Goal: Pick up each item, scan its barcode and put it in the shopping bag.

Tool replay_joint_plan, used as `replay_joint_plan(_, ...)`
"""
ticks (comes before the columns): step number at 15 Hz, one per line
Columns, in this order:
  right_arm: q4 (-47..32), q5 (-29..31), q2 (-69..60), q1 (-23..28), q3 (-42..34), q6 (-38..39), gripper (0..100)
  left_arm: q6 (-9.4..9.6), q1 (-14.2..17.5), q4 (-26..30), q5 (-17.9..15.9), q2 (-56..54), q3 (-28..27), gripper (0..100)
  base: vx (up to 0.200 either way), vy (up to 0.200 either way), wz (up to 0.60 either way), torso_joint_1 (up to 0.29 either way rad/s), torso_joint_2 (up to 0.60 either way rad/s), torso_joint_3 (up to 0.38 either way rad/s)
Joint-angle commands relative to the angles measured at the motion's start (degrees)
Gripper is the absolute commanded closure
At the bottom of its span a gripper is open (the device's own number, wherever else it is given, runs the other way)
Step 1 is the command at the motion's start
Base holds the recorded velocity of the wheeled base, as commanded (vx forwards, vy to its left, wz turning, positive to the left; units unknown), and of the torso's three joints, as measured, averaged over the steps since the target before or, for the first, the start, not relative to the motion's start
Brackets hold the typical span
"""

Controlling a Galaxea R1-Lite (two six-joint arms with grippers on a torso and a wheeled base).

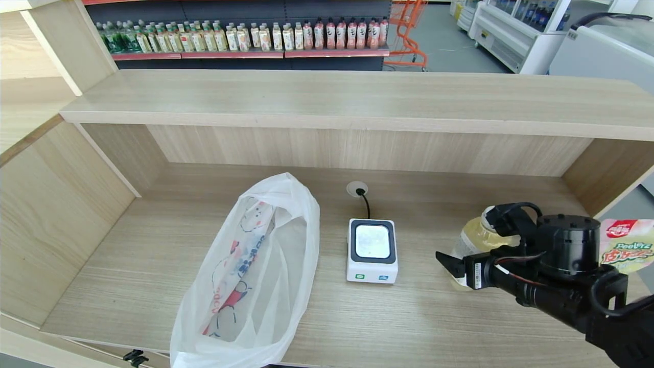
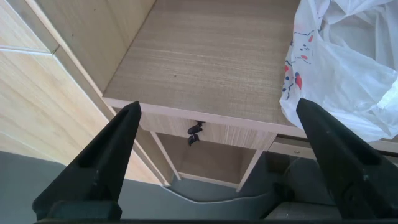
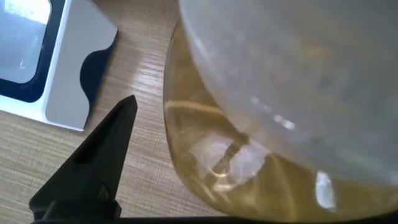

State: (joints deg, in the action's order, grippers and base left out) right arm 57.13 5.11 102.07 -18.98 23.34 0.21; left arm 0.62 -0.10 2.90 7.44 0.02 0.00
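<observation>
Your right hand straddles the bottle by the bench's right edge, spread for the pinch; the scanner sits between it and the bag. Left hand hangs spread.

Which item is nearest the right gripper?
Bottle of yellow liquid, straddled by the right gripper; snack packet lies farther right.
</observation>
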Motion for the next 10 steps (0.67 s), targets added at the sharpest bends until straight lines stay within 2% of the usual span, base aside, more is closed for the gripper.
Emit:
replay_joint_plan(1, 2.2, -0.2, 1.7, -0.2, 0.1, -0.2, 0, -0.01, 0.0, 0.0, 0.0, 0.0, 0.0, 0, 0.000, 0.000, 0.00, 0.000, 0.00, 0.000)
replay_joint_plan(6, 9.1, -0.3, 3.7, -0.1, -0.2, -2.7, 0, -0.01, 0.0, 0.0, 0.0, 0.0, 0.0, 0, 0.000, 0.000, 0.00, 0.000, 0.00, 0.000)
replay_joint_plan(7, 9.5, -0.3, 3.8, -0.1, -0.4, -2.7, 100, -0.01, 0.0, 0.0, 0.0, 0.0, 0.0, 0, 0.000, 0.000, 0.00, 0.000, 0.00, 0.000)
replay_joint_plan(10, 11.1, -0.3, 4.5, 0.0, -0.6, -2.9, 100, -0.01, 0.0, 0.0, 0.0, 0.0, 0.0, 0, 0.000, 0.000, 0.00, 0.000, 0.00, 0.000)
